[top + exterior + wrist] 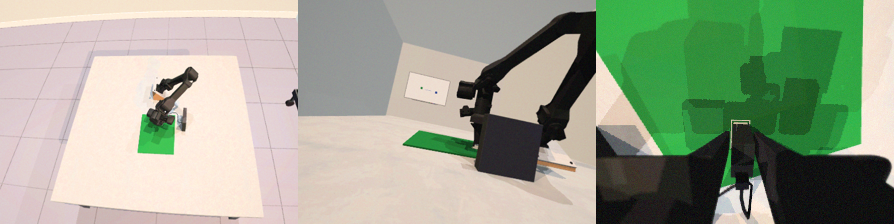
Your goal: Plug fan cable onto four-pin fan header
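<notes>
The green board lies flat on the table. The dark plug stands at the board's near edge in the wrist view, at the pale outlined header. Its depth in the header cannot be told. My gripper is slightly open around the plug; narrow gaps show between the plug and both fingers. The fingertips are low over the board in the exterior view, partly behind the dark square fan block. The black cable trails from the plug's back, and the fan stands upright beside the board.
The arm's base stands on a white plate with an orange edge, behind the board. The fan block stands close to the board's right in the top view. The arm's shadows fall across the board.
</notes>
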